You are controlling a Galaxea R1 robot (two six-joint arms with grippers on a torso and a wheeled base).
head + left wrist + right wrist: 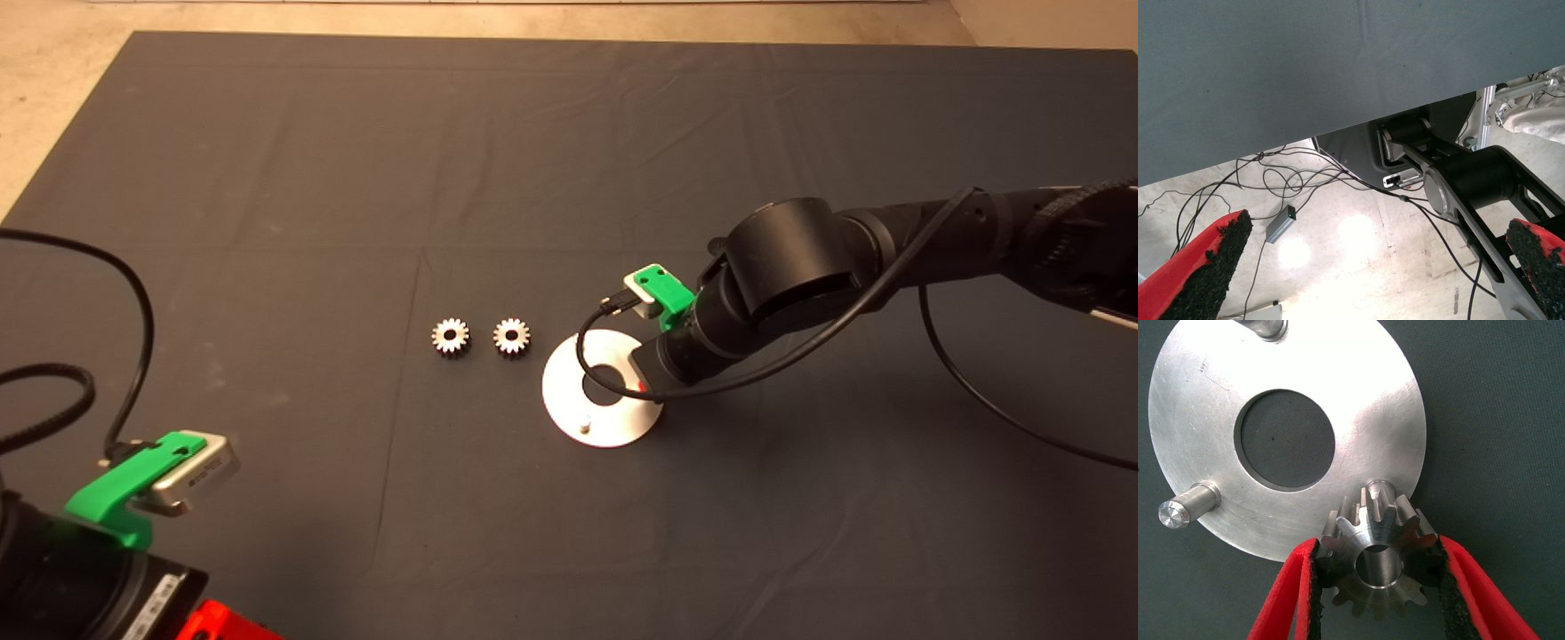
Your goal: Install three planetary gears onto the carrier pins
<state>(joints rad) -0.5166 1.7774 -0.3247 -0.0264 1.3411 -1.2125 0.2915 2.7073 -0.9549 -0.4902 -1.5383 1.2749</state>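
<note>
Silver gear (1377,565) sits clamped in the right gripper (1375,587) jaws, its bore just short of the nearest carrier pin (1377,488) at the disc (569,409) rim, toward twelve o'clock from the jaws. Two gears (481,337) wait at the disc's nine o'clock. Left gripper (1371,267) idles, jaws wide.

On my table's dark mat (267,178) I see two loose gears (451,337) lying beside the pinned disc (569,404).
</note>
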